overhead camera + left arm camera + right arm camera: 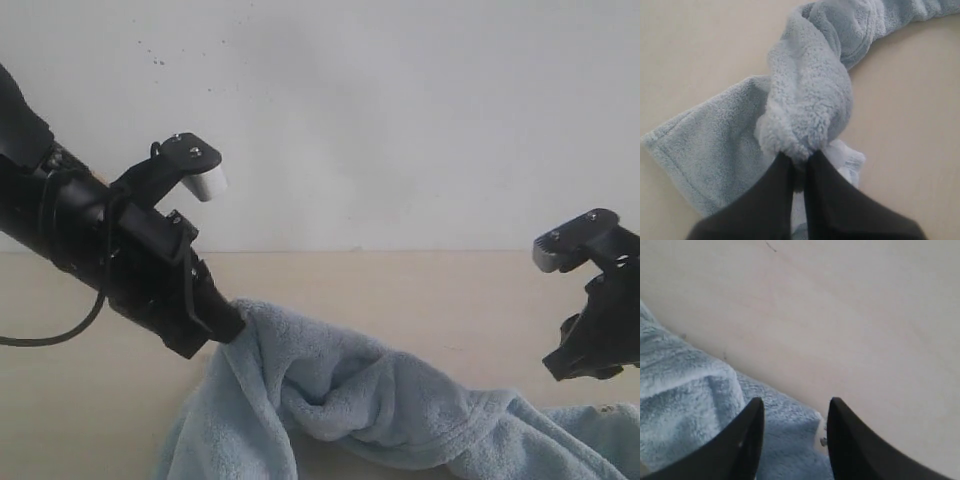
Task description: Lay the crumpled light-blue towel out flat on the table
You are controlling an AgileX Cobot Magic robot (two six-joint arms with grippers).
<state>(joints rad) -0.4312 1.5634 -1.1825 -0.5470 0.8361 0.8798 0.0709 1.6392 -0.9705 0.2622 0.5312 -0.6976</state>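
Note:
The light-blue towel (pixel 380 405) lies bunched and twisted across the front of the beige table (pixel 400 285). My left gripper (pixel 228 322) is shut on a fold of the towel (pixel 807 105) and holds that end raised off the table, the cloth hanging from its fingers (pixel 780 185). My right gripper (pixel 795 407) is open, hovering above the towel's right end (pixel 695 405) with a corner of cloth below the gap between its jaws. In the exterior view the right gripper (pixel 590 360) is above the towel at the right edge, holding nothing.
A white wall (pixel 380 110) with a few dark specks rises behind the table. Bare tabletop (pixel 850 315) stretches beyond the towel on the right side and around it on the left (pixel 695 45).

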